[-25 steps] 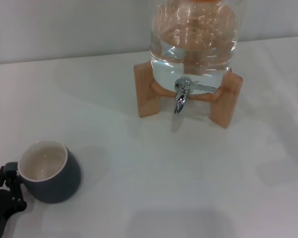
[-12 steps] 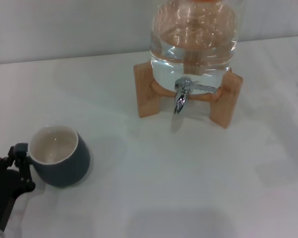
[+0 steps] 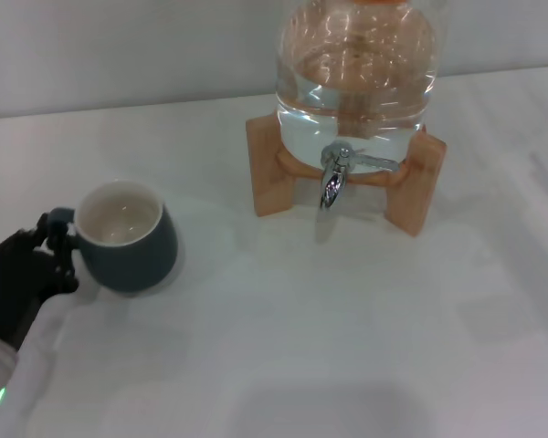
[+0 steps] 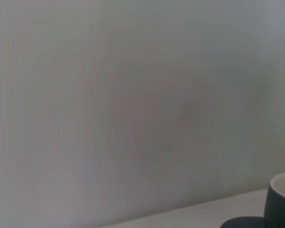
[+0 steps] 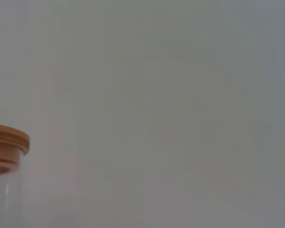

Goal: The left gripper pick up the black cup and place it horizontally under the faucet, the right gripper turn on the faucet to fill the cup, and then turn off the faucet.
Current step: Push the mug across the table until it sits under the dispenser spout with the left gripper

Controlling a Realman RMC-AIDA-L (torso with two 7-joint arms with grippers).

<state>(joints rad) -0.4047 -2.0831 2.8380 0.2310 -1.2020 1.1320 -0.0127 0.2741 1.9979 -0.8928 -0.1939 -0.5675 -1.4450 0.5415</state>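
Reaching in from the table's near left, the left gripper (image 3: pixel 55 246) clamps the cup's handle.
Held upright with its cream inside showing, the cup (image 3: pixel 128 239) sits well left of the faucet (image 3: pixel 336 173), which juts from the jug (image 3: pixel 356 73) on its wooden stand (image 3: pixel 267 169).

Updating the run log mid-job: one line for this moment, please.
phase: carry to faucet | left gripper: shut on cup handle, cup upright, left of the stand | right gripper: out of view | faucet: untouched
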